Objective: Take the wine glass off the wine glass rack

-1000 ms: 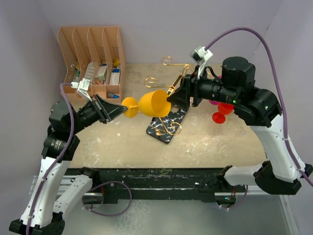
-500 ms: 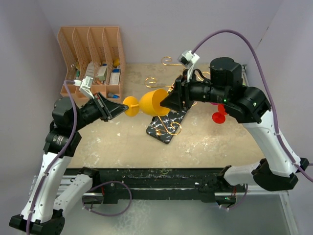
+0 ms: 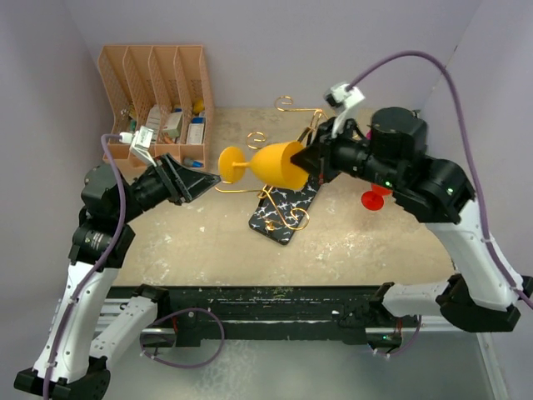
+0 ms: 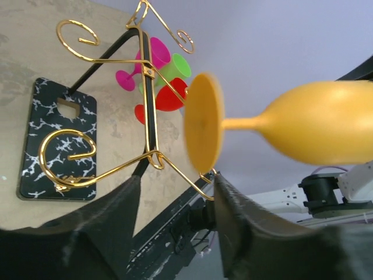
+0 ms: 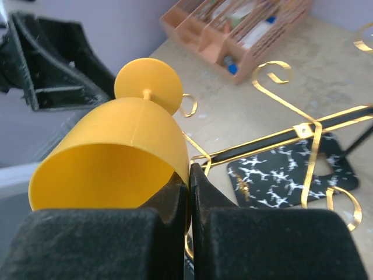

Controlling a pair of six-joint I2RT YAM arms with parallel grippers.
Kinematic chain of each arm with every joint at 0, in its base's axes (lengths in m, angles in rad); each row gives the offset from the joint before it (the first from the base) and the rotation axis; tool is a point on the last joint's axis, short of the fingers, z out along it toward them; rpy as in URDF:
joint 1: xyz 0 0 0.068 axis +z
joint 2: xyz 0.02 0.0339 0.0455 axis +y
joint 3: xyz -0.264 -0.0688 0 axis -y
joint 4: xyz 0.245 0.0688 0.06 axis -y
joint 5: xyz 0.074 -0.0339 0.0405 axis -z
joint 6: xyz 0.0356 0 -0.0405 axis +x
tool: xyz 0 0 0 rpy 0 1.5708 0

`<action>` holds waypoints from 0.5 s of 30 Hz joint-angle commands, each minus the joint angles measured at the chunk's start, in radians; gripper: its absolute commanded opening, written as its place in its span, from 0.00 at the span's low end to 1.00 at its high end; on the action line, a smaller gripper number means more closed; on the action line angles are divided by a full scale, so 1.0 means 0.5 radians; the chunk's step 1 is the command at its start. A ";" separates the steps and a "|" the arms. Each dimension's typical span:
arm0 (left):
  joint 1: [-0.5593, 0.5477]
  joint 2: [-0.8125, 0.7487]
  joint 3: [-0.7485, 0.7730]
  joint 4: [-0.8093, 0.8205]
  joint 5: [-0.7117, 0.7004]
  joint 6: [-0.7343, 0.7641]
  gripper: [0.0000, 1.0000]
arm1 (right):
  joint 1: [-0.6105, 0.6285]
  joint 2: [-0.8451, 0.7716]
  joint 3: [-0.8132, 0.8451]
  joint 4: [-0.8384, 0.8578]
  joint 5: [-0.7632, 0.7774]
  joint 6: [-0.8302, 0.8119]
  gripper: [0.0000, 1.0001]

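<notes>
Glass (image 3: 279,164) is up in the air, lying sideways, with the right gripper (image 3: 306,163) clenched on its rim, the bowl's wall pinched between the fingers and the foot pointing at the left gripper (image 3: 208,178)! That left gripper is released, jaws apart, just short of the foot and not touching it. Below, the gold rack (image 3: 286,210) is on the tabletop (image 3: 375,242), its marble-look base under the bowl, and a red glass (image 3: 372,198) stands off to the right.
</notes>
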 commanded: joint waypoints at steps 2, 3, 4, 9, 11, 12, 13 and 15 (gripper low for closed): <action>0.004 -0.028 0.068 -0.046 -0.135 0.132 0.64 | -0.011 -0.248 0.140 0.107 0.782 0.028 0.00; 0.003 -0.034 0.070 -0.071 -0.167 0.161 0.66 | -0.013 -0.269 0.156 0.106 0.947 0.013 0.00; 0.004 -0.045 0.065 -0.090 -0.203 0.190 0.67 | -0.015 -0.282 0.173 0.091 1.120 -0.006 0.00; 0.004 -0.101 0.080 -0.202 -0.413 0.355 0.68 | -0.040 -0.324 0.210 0.063 1.875 -0.084 0.00; 0.006 -0.124 0.092 -0.261 -0.508 0.437 0.68 | -0.058 -0.325 0.213 0.039 2.038 -0.096 0.00; 0.004 -0.136 0.093 -0.284 -0.558 0.478 0.68 | -0.067 -0.326 0.208 0.035 2.119 -0.111 0.00; 0.005 -0.150 0.092 -0.306 -0.602 0.513 0.68 | -0.077 -0.327 0.205 0.037 2.187 -0.123 0.00; 0.003 -0.177 0.077 -0.345 -0.672 0.564 0.68 | -0.093 -0.318 0.209 0.063 2.277 -0.171 0.00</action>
